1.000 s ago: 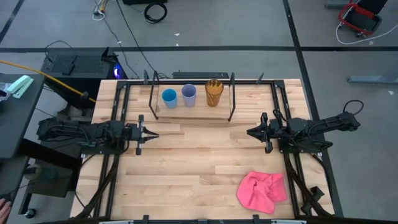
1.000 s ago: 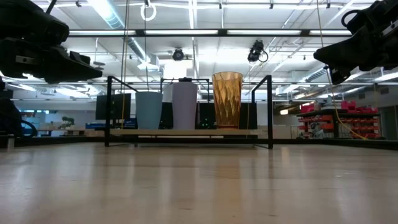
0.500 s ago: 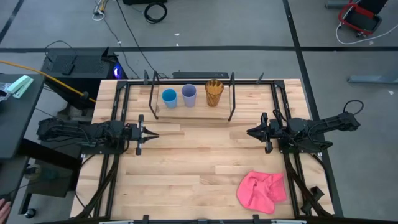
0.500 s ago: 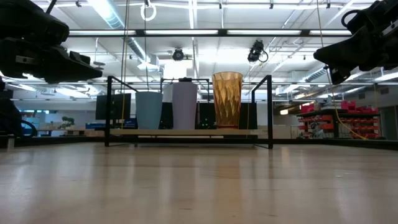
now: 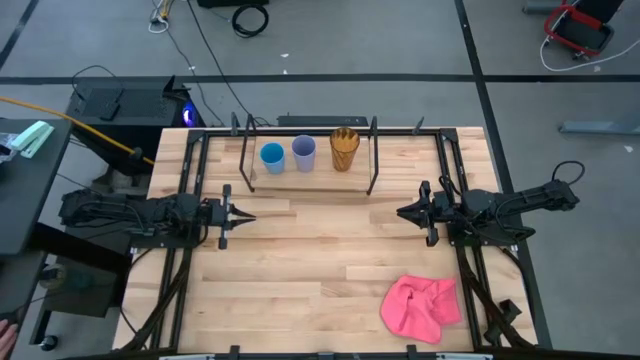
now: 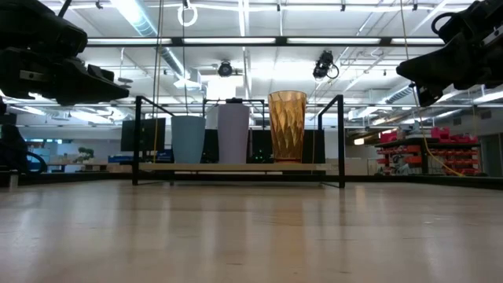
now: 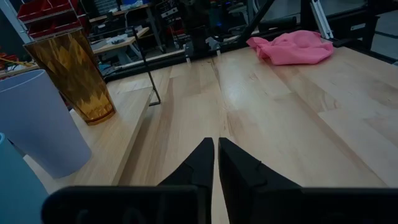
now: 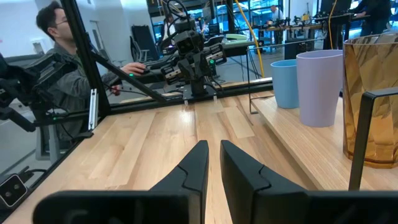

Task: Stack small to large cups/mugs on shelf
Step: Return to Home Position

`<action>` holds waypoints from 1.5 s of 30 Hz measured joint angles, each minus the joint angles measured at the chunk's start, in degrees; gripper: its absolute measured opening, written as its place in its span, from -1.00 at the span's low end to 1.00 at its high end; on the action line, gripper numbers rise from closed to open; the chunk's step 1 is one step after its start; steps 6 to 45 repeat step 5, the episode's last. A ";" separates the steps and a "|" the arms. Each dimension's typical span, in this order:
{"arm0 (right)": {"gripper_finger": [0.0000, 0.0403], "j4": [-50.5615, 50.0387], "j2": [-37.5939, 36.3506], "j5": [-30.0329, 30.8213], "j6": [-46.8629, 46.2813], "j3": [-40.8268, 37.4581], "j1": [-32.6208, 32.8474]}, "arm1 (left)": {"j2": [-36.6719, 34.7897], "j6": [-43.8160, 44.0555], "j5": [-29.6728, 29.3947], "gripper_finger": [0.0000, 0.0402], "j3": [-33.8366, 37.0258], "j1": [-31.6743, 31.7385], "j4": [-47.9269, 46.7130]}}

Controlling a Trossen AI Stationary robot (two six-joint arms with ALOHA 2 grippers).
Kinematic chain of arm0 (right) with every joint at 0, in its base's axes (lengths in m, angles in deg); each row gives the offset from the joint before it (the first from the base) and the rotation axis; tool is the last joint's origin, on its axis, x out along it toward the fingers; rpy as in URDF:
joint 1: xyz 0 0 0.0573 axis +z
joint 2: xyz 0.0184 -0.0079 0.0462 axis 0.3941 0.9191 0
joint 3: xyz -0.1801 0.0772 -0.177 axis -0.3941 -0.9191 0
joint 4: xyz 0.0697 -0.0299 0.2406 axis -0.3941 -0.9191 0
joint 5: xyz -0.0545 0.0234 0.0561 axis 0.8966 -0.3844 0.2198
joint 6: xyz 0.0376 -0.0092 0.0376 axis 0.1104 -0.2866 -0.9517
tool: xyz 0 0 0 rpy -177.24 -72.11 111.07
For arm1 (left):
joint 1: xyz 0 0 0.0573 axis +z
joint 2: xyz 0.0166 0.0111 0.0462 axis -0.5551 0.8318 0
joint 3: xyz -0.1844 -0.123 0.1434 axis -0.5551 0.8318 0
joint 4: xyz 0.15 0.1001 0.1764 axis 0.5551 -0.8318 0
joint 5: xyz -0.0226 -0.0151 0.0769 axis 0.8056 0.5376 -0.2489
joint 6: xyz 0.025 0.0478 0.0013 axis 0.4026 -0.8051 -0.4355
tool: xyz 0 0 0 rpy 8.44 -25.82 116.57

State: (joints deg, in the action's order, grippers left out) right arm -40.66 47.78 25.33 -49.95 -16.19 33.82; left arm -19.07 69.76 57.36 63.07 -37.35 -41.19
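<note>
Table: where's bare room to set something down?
Free: the centre between left gripper and right gripper; the wood left of the pink cloth. Crowded: the shelf, with blue cup, lavender cup, amber cup; little board right of amber.

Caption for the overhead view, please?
On the shelf, blue cup, lavender cup and amber cup stand in a row; left gripper and right gripper hover empty.

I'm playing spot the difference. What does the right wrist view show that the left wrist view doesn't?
Only the right wrist view shows a person in a grey top beyond the wooden table. Only the left wrist view shows the crumpled pink cloth. Both show the tall amber-orange plastic cup and pale lavender plastic cup on the wood-board shelf, past the part-open right gripper or shut left gripper.
</note>
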 joint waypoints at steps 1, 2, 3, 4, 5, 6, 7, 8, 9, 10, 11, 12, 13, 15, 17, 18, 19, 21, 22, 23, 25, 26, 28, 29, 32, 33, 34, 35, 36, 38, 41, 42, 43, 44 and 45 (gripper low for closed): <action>-0.75 -0.01 0.02 0.00 0.00 0.00 0.00 | 0.00 0.00 -0.01 -0.85 0.00 -0.01 0.00; -0.75 -0.01 0.01 0.00 0.00 0.00 0.00 | 0.00 0.00 0.00 -0.84 0.00 -0.01 -0.02; -0.75 -0.01 0.01 0.00 0.00 0.00 0.00 | 0.00 0.00 -0.01 -0.83 0.00 0.00 -0.01; -0.75 -0.01 0.01 0.00 0.00 0.00 0.00 | 0.00 0.00 -0.01 -0.83 0.00 -0.01 -0.01; -0.75 0.00 0.00 0.00 -0.01 0.00 0.00 | -0.02 0.00 -0.01 -0.82 0.00 -0.02 -0.02; -0.75 0.00 0.00 0.00 -0.01 0.00 0.00 | -0.02 0.00 -0.01 -0.82 0.00 -0.02 -0.02; -0.75 0.00 0.00 0.00 -0.01 0.00 0.00 | -0.02 0.00 -0.01 -0.82 0.00 -0.02 -0.02; -0.75 0.00 0.00 0.00 -0.01 0.00 0.00 | -0.02 0.00 -0.01 -0.82 0.00 -0.02 -0.02; -0.75 0.00 0.00 0.00 -0.01 0.00 0.00 | -0.02 0.00 -0.01 -0.82 0.00 -0.02 -0.02; -0.75 0.00 0.00 0.00 -0.01 0.00 0.00 | -0.02 0.00 -0.01 -0.82 0.00 -0.02 -0.02; -0.75 0.00 0.00 0.00 -0.01 0.00 0.00 | -0.02 0.00 -0.01 -0.82 0.00 -0.02 -0.02; -0.75 0.00 0.00 0.00 -0.01 0.00 0.00 | -0.02 0.00 -0.01 -0.82 0.00 -0.02 -0.02; -0.75 0.00 0.00 0.00 -0.01 0.00 0.00 | -0.02 0.00 -0.01 -0.82 0.00 -0.02 -0.02; -0.75 0.00 0.00 0.00 -0.01 0.00 0.00 | -0.02 0.00 -0.01 -0.82 0.00 -0.02 -0.02; -0.75 0.00 0.00 0.00 -0.01 0.00 0.00 | -0.02 0.00 -0.01 -0.82 0.00 -0.02 -0.02; -0.75 0.00 0.00 0.00 -0.01 0.00 0.00 | -0.02 0.00 -0.01 -0.82 0.00 -0.02 -0.02; -0.75 0.00 0.00 0.00 -0.01 0.00 0.00 | -0.02 0.00 -0.01 -0.82 0.00 -0.02 -0.02; -0.75 0.00 0.00 0.00 -0.01 0.00 0.00 | -0.02 0.00 -0.01 -0.82 0.00 -0.02 -0.02; -0.75 0.00 0.00 0.00 -0.01 0.00 0.00 | -0.02 0.00 -0.01 -0.82 0.00 -0.02 -0.02; -0.75 0.00 0.00 0.00 -0.01 0.00 0.00 | -0.02 0.00 -0.01 -0.82 0.00 -0.02 -0.02; -0.75 0.00 0.00 0.00 -0.01 0.00 0.00 | -0.02 0.00 -0.01 -0.82 0.00 -0.02 -0.02; -0.75 0.00 0.00 0.00 -0.01 0.00 0.00 | -0.02 0.00 -0.01 -0.82 0.00 -0.02 -0.02; -0.75 0.00 0.00 0.00 -0.01 0.00 0.00 | -0.02 0.00 -0.01 -0.82 0.00 -0.02 -0.02; -0.75 0.00 0.00 0.00 -0.01 0.00 0.00 | -0.02 0.00 -0.01 -0.82 0.00 -0.02 -0.02; -0.75 0.00 0.00 0.00 -0.01 0.00 0.00 | -0.02 0.00 -0.01 -0.82 0.00 -0.02 -0.02; -0.75 0.00 0.00 0.00 -0.01 0.00 0.00 | -0.02 0.00 -0.01 -0.82 0.00 -0.02 -0.02; -0.75 0.00 0.00 0.00 -0.01 0.00 0.00 | -0.02 0.00 -0.01 -0.82 0.00 -0.02 -0.02; -0.75 0.00 0.00 0.00 -0.01 0.00 0.00 | -0.02 0.00 -0.01 -0.82 0.00 -0.02 -0.02; -0.75 0.00 0.00 0.00 -0.01 0.00 0.00 | -0.02 0.00 -0.01 -0.82 0.00 -0.02 -0.02; -0.75 0.00 0.00 0.00 -0.01 0.00 0.00 | -0.02 0.00 -0.01 -0.82 0.00 -0.02 -0.02; -0.75 0.00 0.00 0.00 -0.01 0.00 0.00 | -0.02 0.00 -0.01 -0.82 0.00 -0.02 -0.02; -0.75 0.00 0.00 0.00 -0.01 0.00 0.00 | -0.02 0.00 -0.01 -0.82 0.00 -0.02 -0.02; -0.75 0.00 0.00 0.00 -0.01 0.00 0.00 | -0.02 0.00 -0.01 -0.82 0.00 -0.02 -0.02; -0.75 0.00 0.00 0.00 -0.01 0.00 0.00 | -0.02 0.00 -0.01 -0.82 0.00 -0.02 -0.02; -0.75 0.00 0.00 0.00 -0.01 0.00 0.00 | -0.02 0.00 -0.01 -0.82 0.00 -0.02 -0.02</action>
